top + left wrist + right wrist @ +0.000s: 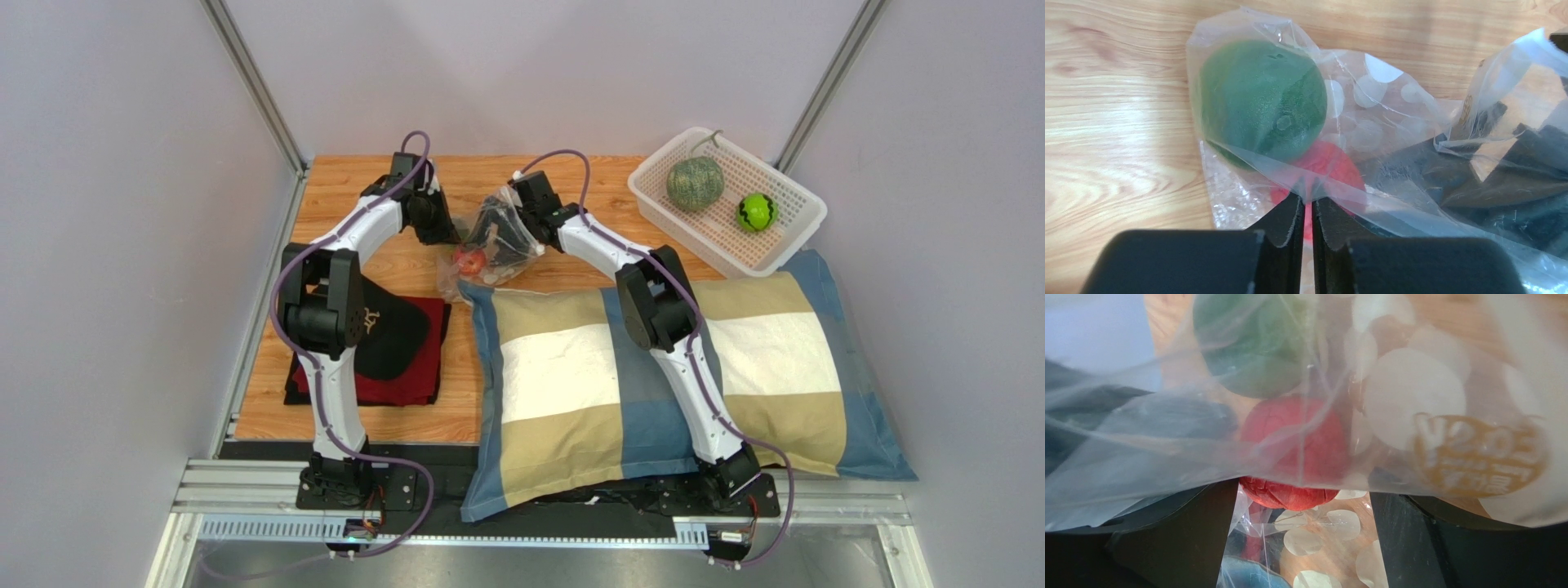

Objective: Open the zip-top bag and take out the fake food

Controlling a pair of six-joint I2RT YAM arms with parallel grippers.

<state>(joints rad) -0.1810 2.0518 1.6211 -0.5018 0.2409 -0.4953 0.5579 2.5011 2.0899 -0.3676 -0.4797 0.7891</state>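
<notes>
Nearest the arm bases: a checked pillow on the right, and a black cap on a folded red cloth on the left. Neither is touched.

Beyond them, at mid-surface, both arms reach inward and meet at the zip-top bag. It lies on the wooden surface, just past the far-left corner of the pillow.

- Left gripper: fingers drawn almost together, pinching a fold of the bag's clear film. It holds the left side of the bag.
- Right gripper: fingers spread wide. The film is draped across both of them, and nothing is clamped between them. It sits at the right side of the bag. I cannot tell whether it is inside the mouth or only under a flap.

Contents seen through the film: 1 dark green ball and 1 red fruit, touching each other. Both lie ahead of the left gripper, and the red fruit is directly between the right fingers.

Key relation: the bag spans the gap between the 2 grippers along a left-right line. The right gripper is the nearer to the red fruit. My judgement is that the left pinch anchors the bag while the right one goes for the fruit.

Far right corner: a white basket holds a netted melon and a bright green ball, well apart from the bag. I judge the task roughly half done.
</notes>
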